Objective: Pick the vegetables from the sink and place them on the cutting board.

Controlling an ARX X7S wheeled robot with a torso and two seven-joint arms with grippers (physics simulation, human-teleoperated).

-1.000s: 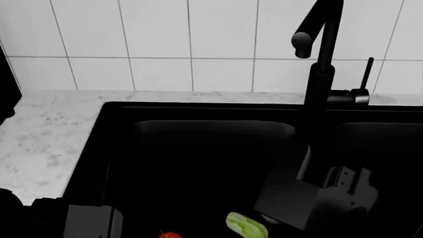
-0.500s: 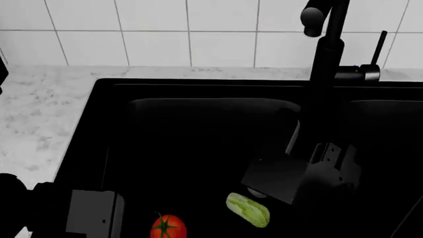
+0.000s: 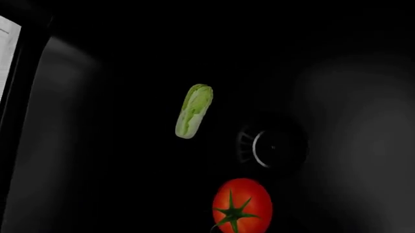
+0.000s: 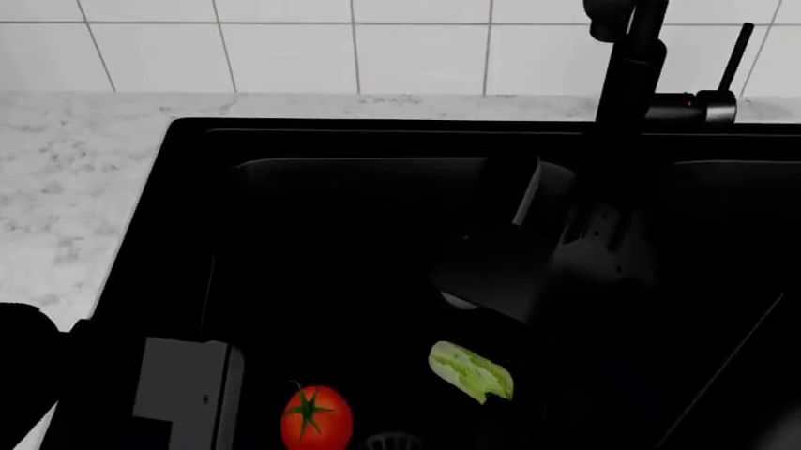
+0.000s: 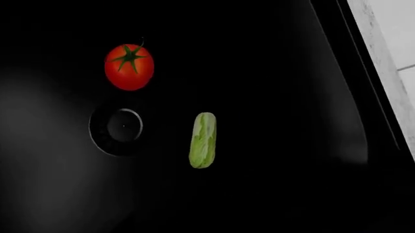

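The red tomato (image 4: 315, 417) with its green stem lies on the floor of the black sink's (image 4: 188, 216) left basin. The pale green napa cabbage (image 4: 471, 371) lies just right of it. Both also show in the left wrist view, tomato (image 3: 242, 205) and cabbage (image 3: 194, 110), and in the right wrist view, tomato (image 5: 129, 66) and cabbage (image 5: 203, 140). My right arm (image 4: 513, 267) hangs over the basin, just behind the cabbage. The left arm (image 4: 186, 389) sits at the basin's near left, beside the tomato. Neither gripper's fingers stand out against the black. The cutting board is out of view.
A silver drain grate (image 5: 123, 125) sits between the two vegetables. The tall black faucet (image 4: 636, 66) rises at the back right, close behind my right arm. White marble counter (image 4: 69, 187) runs left and behind, under a white tiled wall.
The head view has tipped downward, bringing the tomato and cabbage further into the picture. My right arm has shifted left and away from the cabbage, over the basin.
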